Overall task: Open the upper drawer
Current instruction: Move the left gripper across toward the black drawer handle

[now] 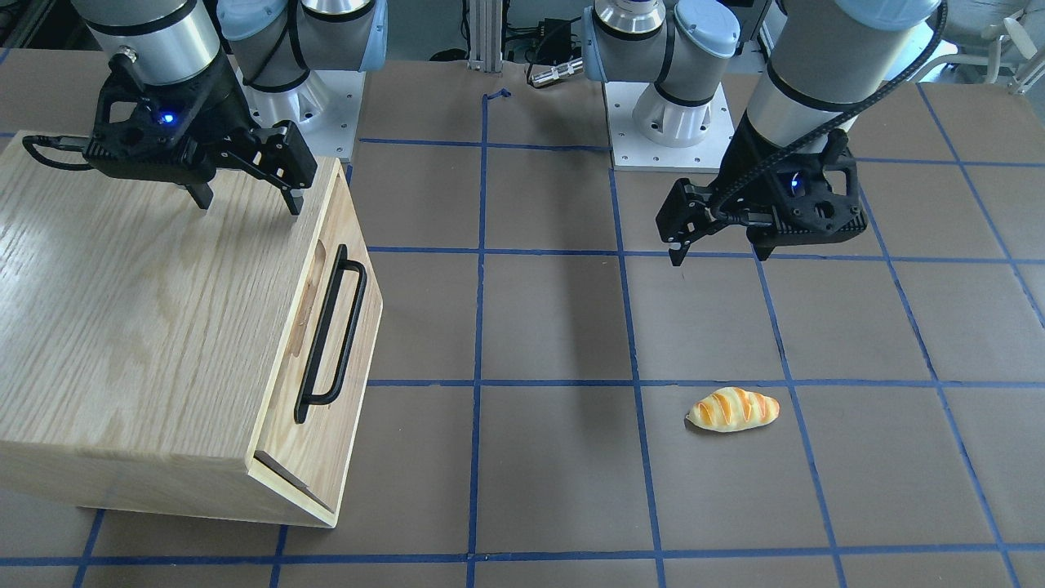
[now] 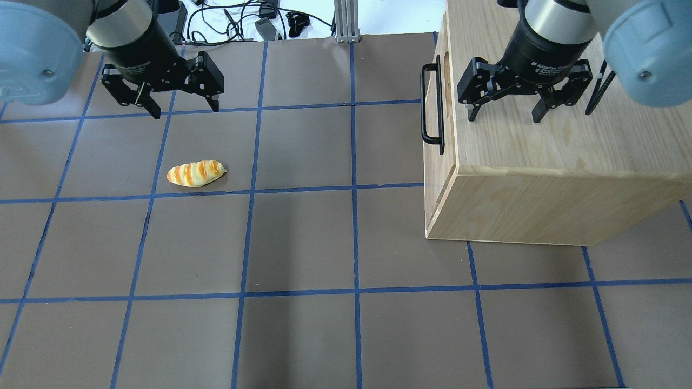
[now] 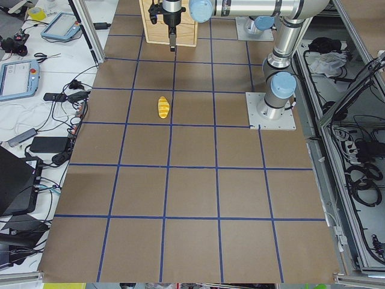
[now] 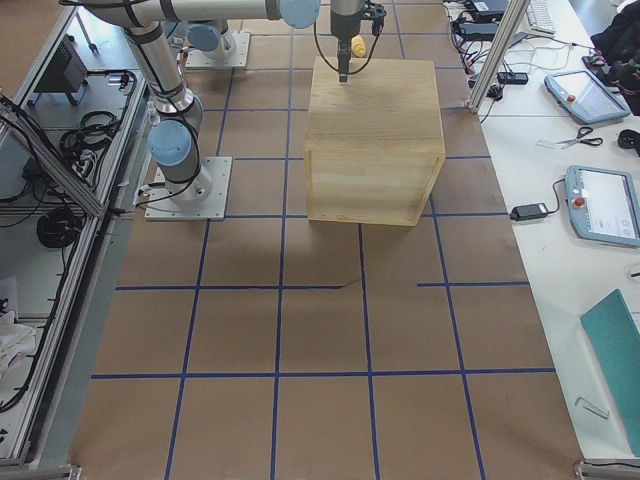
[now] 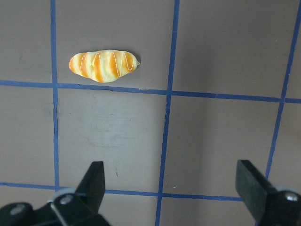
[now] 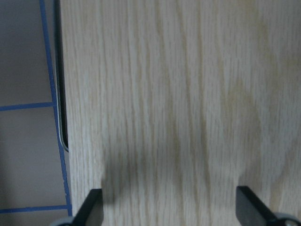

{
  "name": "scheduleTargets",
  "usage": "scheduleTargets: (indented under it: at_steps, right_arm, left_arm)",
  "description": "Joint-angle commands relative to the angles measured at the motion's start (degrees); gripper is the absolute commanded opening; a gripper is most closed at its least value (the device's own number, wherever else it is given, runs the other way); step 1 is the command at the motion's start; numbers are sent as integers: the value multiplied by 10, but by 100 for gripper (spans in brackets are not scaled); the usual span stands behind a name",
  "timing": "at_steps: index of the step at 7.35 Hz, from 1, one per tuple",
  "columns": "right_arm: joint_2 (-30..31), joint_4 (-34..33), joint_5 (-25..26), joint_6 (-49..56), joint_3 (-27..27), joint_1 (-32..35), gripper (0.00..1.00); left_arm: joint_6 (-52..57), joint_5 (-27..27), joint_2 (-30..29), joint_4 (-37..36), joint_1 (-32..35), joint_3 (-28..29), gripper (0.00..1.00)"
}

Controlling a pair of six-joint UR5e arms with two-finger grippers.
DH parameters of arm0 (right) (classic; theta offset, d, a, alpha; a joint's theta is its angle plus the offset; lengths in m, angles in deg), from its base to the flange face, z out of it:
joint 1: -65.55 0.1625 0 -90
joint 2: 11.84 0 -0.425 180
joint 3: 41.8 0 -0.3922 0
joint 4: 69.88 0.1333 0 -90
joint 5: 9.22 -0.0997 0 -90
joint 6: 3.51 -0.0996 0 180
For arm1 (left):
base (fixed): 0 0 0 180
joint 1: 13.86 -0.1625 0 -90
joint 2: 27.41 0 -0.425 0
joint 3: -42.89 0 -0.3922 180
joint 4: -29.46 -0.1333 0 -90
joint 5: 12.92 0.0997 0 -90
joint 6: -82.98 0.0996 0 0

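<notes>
The oak cabinet (image 1: 122,327) stands on the table on my right side. Its upper drawer (image 1: 351,343) faces the table's middle, with a long black bar handle (image 1: 331,331) over an oblong recess, and its front looks level with the casing. In the overhead view the handle (image 2: 431,102) is at the cabinet's left face. My right gripper (image 1: 247,200) is open and empty, pointing down just above the cabinet top (image 2: 540,140), behind the handle edge. My left gripper (image 2: 185,111) is open and empty above the bare table, far from the cabinet.
A toy bread roll (image 2: 195,173) lies on the brown table below my left gripper, also in the left wrist view (image 5: 103,66). Blue tape lines grid the table (image 2: 303,243). The arm bases (image 1: 669,114) stand at the robot's side.
</notes>
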Motion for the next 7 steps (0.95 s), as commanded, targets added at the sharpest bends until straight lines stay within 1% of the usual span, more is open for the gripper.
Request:
scheduleTargets:
  at_steps: [1, 2, 4, 5, 6, 7]
  right_arm:
    - [0, 0, 1, 0, 0, 0, 100]
    - [0, 0, 0, 0, 0, 0, 100]
    - [0, 0, 1, 0, 0, 0, 100]
    - [0, 0, 1, 0, 0, 0, 100]
    - [0, 0, 1, 0, 0, 0, 100]
    - [0, 0, 1, 0, 0, 0, 100]
  left_arm:
    - [-74, -20, -22, -44, 49, 2, 100]
    - [-105, -26, -34, -58, 68, 8, 100]
    - [-163, -46, -64, -59, 110, 50, 100]
    - [-197, -78, -81, -59, 126, 62, 100]
    - [-201, -80, -98, -72, 142, 75, 100]
    - [-201, -94, -115, -83, 155, 84, 100]
